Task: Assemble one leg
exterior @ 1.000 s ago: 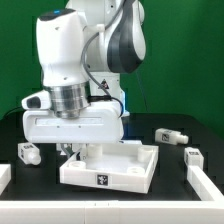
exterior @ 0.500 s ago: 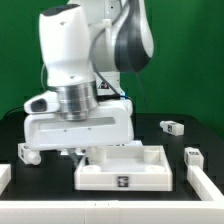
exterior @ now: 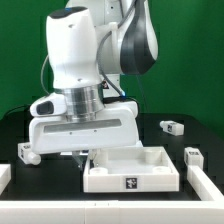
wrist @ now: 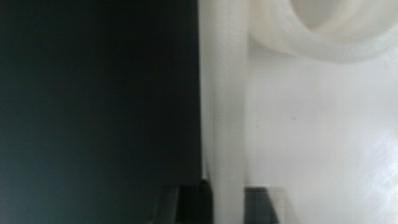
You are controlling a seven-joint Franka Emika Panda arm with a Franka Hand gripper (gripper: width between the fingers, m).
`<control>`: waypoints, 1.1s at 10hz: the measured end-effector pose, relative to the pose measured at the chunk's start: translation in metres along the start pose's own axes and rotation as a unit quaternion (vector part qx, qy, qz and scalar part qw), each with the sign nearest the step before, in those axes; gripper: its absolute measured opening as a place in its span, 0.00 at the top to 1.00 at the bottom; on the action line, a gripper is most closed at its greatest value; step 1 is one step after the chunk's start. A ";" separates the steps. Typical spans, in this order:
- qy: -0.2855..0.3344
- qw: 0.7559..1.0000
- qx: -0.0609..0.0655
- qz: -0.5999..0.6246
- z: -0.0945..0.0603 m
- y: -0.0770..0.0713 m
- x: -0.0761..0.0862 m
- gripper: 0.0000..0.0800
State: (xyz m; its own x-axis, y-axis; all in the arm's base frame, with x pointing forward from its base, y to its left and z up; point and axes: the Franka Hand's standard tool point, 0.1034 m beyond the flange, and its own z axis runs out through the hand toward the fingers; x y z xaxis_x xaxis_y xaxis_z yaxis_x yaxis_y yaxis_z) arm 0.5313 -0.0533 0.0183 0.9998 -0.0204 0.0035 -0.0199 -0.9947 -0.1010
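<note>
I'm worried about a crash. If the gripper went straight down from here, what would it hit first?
The gripper straddles the tray wall on the exterior view's left. Going down, the inner fingertip would probably meet the tray floor and the outer one the table. Depth is unclear, so I can't tell which comes first.

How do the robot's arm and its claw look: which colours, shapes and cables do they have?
The arm is glossy white with rounded shells and a dark grey joint cover. A ribbed silver ring sits above the wide, boxy white body of the claw. Its fingertips look dark. Thin dark cables run near the wrist.
</note>
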 end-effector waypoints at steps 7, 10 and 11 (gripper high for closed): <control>0.016 1.000 -0.009 0.009 0.012 -0.030 0.048 0.94; 0.010 1.000 -0.018 0.010 0.013 -0.033 0.052 0.94; 0.008 1.000 -0.018 0.014 0.013 -0.033 0.051 0.94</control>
State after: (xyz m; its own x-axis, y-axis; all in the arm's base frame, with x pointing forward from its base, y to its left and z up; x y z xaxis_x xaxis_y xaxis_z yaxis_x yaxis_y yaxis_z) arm 0.5832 -0.0207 0.0090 0.9987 -0.0489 0.0168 -0.0477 -0.9967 -0.0659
